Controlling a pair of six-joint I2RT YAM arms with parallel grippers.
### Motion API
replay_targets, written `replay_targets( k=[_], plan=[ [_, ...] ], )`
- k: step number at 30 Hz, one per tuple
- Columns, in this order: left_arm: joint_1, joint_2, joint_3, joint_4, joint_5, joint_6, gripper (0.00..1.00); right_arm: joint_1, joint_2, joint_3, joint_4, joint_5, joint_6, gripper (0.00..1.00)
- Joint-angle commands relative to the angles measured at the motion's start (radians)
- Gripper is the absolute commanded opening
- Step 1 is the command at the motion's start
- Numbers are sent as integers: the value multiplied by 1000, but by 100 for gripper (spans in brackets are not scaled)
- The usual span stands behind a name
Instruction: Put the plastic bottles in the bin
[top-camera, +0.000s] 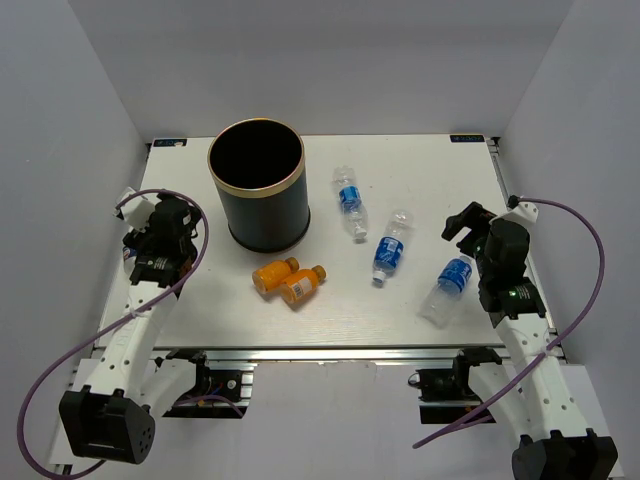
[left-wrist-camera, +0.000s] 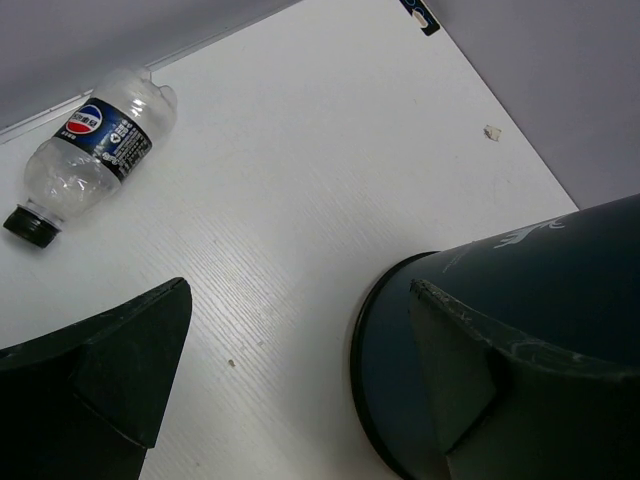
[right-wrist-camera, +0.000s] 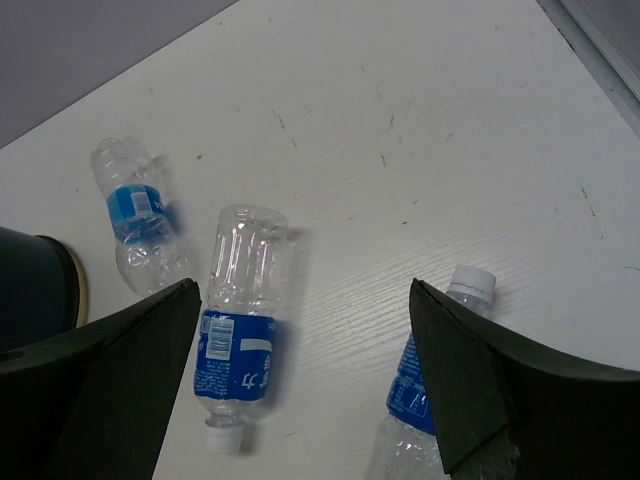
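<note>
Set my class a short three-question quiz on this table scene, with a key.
1. True or false: the bin stands upright.
2. How many orange bottles lie on the table? A one; B two; C three.
3. Which arm's gripper is nearer the clear bottles?
Key: 1 true; 2 B; 3 the right gripper.
</note>
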Motion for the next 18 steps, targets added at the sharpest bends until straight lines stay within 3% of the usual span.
replay_targets(
  k=[1,5,11,15,18],
  plan=[
    [2,-1,44,-5,-14,-16,98,-3,-22,4,24,-11,-12,89],
    [2,3,33,-13,-23,-25,98,-3,-3,-4,52,-146,-64,89],
    [2,3,15,31,6,-17,98,-3,215,45,116,-373,-69,89],
    [2,8,13,12,8,-28,98,9,443,116,174,-392,13,89],
    [2,8,7,19,17,-25,98,107,606,179,210,-288,29,89]
  ],
)
